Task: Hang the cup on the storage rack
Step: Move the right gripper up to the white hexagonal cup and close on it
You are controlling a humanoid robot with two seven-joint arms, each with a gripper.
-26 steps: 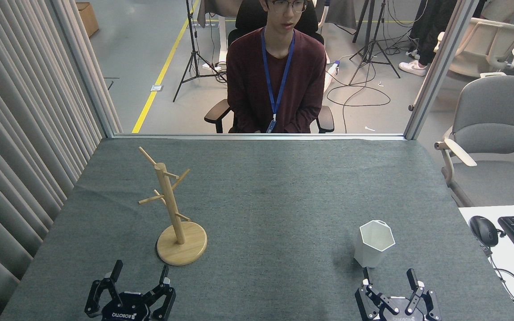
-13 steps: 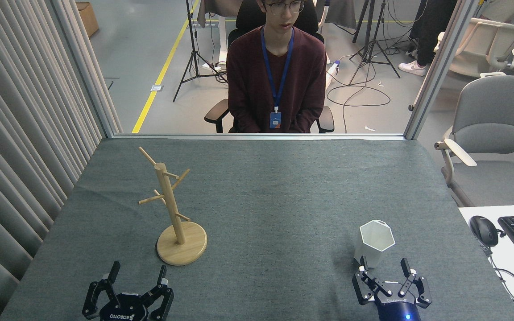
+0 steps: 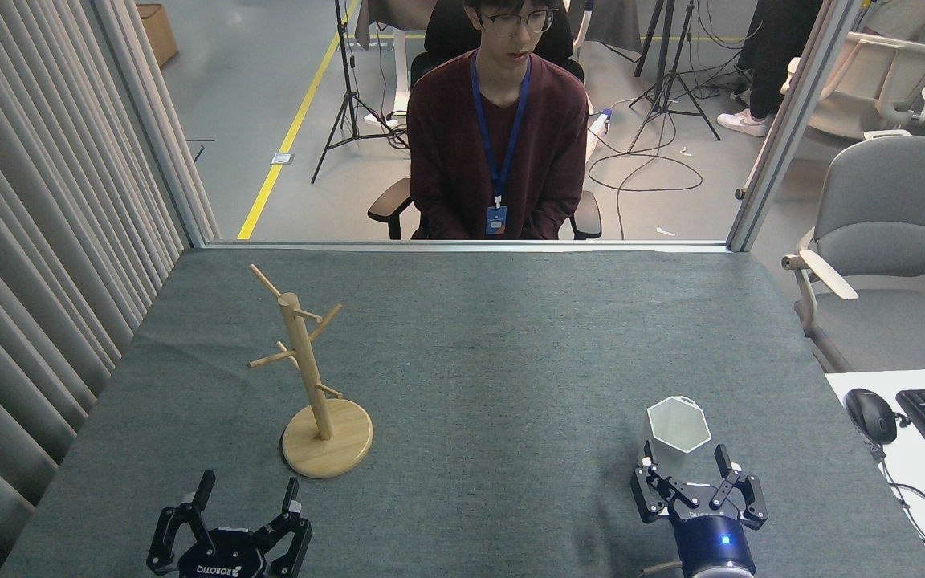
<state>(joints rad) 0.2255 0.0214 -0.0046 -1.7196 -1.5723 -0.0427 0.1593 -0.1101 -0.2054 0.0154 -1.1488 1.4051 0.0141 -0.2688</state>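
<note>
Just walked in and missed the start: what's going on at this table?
A two-armed robot is working on hanging the white cup on the wooden storage rack. Its right gripper, jaws open, sits at the cup's near side but hasn't closed on it. The cup stands upright on the grey table, far from the rack. The left gripper waits open near the rack's base. A person sits watching.

The light is bright and even, coming from above. Only a soft shadow lies on the counter (image 3: 470, 361), at the left of the cup (image 3: 674, 437). The picture is sharp, with no glare.
</note>
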